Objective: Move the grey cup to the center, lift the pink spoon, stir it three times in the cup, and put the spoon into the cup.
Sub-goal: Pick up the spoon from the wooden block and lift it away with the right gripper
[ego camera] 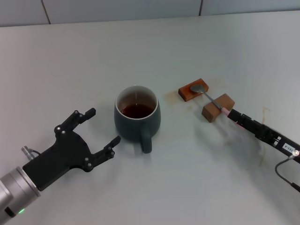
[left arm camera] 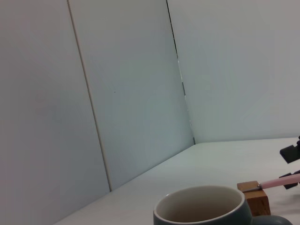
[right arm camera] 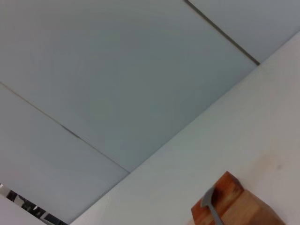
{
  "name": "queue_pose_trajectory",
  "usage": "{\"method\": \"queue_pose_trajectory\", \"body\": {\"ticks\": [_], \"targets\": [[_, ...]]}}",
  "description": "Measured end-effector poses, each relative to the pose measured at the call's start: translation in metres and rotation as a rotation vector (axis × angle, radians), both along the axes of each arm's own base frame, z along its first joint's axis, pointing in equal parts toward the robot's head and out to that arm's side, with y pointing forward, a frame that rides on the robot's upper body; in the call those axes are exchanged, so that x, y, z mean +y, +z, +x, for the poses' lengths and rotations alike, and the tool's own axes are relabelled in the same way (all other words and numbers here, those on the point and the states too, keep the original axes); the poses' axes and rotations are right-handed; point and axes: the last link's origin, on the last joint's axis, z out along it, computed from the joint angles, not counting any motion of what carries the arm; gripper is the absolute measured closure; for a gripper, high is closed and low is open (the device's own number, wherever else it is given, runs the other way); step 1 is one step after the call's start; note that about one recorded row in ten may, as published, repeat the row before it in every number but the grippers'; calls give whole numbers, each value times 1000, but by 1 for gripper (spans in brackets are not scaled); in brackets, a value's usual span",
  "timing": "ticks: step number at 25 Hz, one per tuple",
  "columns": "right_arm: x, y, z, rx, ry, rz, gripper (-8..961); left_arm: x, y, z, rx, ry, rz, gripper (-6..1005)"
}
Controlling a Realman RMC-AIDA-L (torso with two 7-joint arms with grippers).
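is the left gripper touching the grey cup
Apart. The head view shows the left gripper open beside the grey cup, with bare table between its nearer fingertip and the cup's wall.

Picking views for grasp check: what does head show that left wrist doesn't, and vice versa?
Head but not left wrist: left hand open beside the grey cup, brown liquid inside it, the cup's handle, and the far wooden block under the spoon's bowl.
Left wrist but not head: the higher part of the wall panels behind the table.
Both: cup rim, pink spoon on the near wooden block, right hand at its handle.
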Motion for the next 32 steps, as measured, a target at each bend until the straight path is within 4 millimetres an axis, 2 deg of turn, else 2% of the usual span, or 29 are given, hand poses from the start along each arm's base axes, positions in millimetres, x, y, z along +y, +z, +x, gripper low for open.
{"method": "queue_pose_trajectory", "body": {"ticks": [10,15,20,32], "targets": [[4,-3,-3,-6,3,-10,121,0,0,0,4,-4,4,139],[7,-5,-3,-5,-5,-20,198,-1,0,-1,7,-1,4,140],[9,-9,-4,-5,-18,-40,402,-2,0,-3,13,3,4,140],[8,-12,-5,3,-30,-31,647,-5,0,-4,16,4,-4,140]]}}
